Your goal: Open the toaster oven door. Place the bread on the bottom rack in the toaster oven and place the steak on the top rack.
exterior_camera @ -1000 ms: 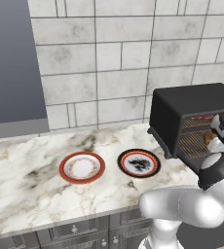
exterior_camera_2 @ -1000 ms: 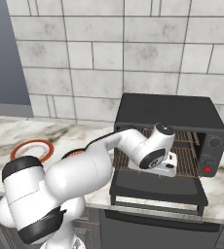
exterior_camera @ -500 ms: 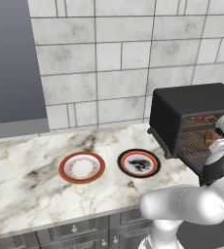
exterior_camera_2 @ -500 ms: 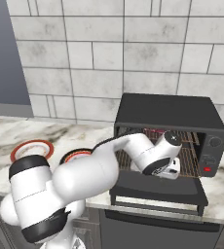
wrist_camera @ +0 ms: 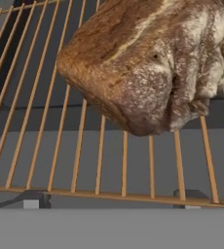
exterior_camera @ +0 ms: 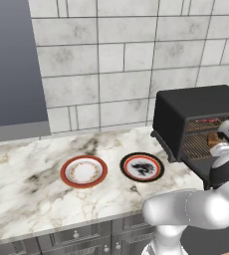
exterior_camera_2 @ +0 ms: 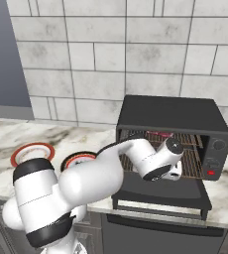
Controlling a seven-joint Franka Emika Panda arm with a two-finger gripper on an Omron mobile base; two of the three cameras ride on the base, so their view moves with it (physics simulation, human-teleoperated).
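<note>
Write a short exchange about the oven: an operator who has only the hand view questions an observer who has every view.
Operator: Which rack holds this bread?
Observer: The bottom rack; the left base view shows the bread low in the oven.
Operator: Where is the steak?
Observer: The steak lies on the top rack, above the bread.
</note>
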